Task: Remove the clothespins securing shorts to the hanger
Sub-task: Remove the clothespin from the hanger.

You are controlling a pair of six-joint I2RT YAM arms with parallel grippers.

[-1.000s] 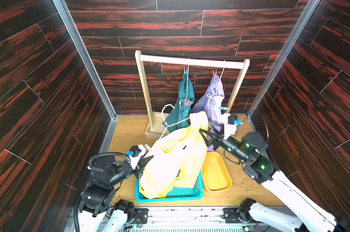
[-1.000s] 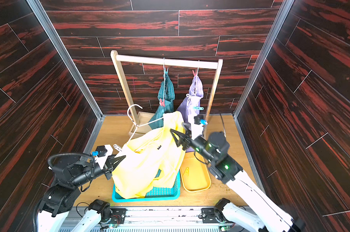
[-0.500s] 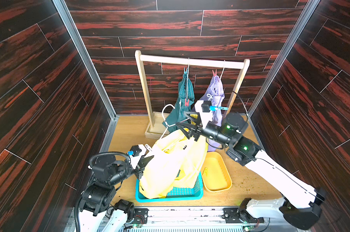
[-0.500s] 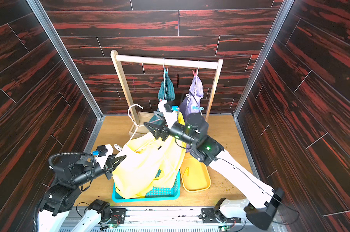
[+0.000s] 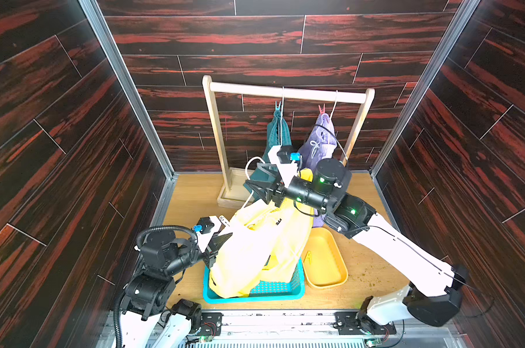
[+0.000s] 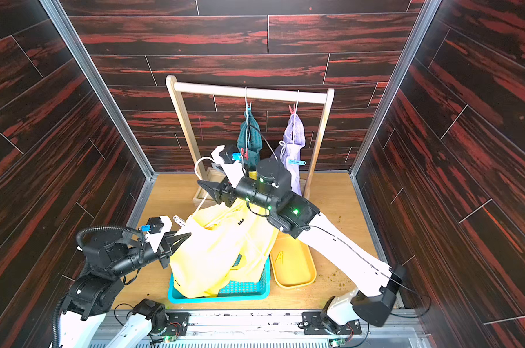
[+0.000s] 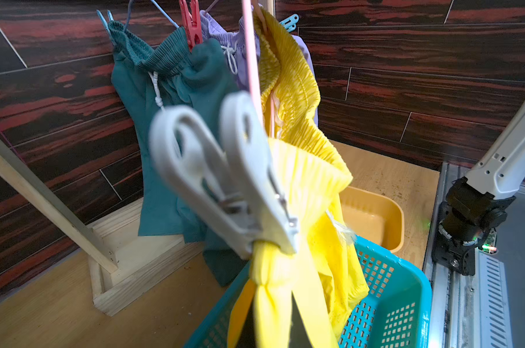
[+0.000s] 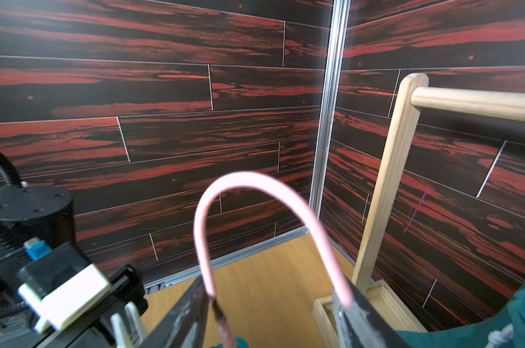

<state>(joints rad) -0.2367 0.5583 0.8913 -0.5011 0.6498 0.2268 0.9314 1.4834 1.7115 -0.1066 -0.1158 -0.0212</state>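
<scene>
Your left gripper (image 7: 273, 325) pinches the yellow shorts (image 7: 303, 168); a white peg (image 7: 249, 180) clamps them just ahead of it. Your right gripper (image 8: 270, 313) stands wide around the pink hanger hook (image 8: 249, 177), perhaps touching it.

No legible text; only a tiny, unreadable dark print (image 5: 278, 221) on the yellow shorts (image 5: 249, 256).

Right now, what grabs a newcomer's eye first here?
The bright yellow shorts spilling over the teal basket at centre front, pinched by the left gripper, a white clothespin clipped on them. Just behind, the right gripper stands open astride the hanger hook. At the back, teal shorts and lavender shorts hang pegged on the wooden rack.
</scene>
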